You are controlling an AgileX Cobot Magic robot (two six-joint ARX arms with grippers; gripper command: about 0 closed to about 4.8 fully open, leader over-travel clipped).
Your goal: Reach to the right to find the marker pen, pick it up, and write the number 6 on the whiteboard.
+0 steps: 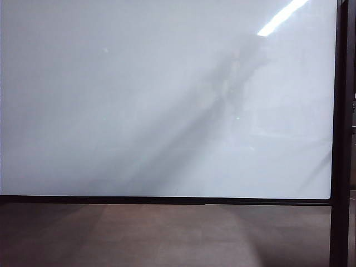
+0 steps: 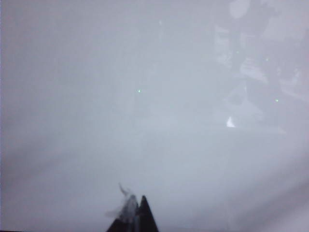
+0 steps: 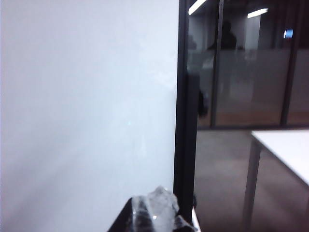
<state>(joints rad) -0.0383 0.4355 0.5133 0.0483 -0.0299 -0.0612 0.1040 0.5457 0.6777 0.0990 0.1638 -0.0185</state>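
Note:
The whiteboard (image 1: 139, 100) fills the exterior view, glossy white with a thin black frame and a dark post (image 1: 339, 139) on its right. No arm or gripper appears in that view. The left wrist view faces the bare board (image 2: 96, 96); my left gripper (image 2: 136, 208) points at it with its dark tips pressed together and nothing between them. My right gripper (image 3: 154, 210), its tips wrapped in clear tape, is shut and empty near the board's right edge (image 3: 182, 96). The marker pen is out of view. The number 6 is out of view; the board's surface looks unmarked.
Past the board's right post stands a white table (image 3: 285, 145) on a thin leg, with a dark glass partition (image 3: 241, 72) behind it. Brown floor (image 1: 167, 233) runs below the board's lower frame. Reflections and a ceiling light streak (image 1: 281, 16) lie on the board.

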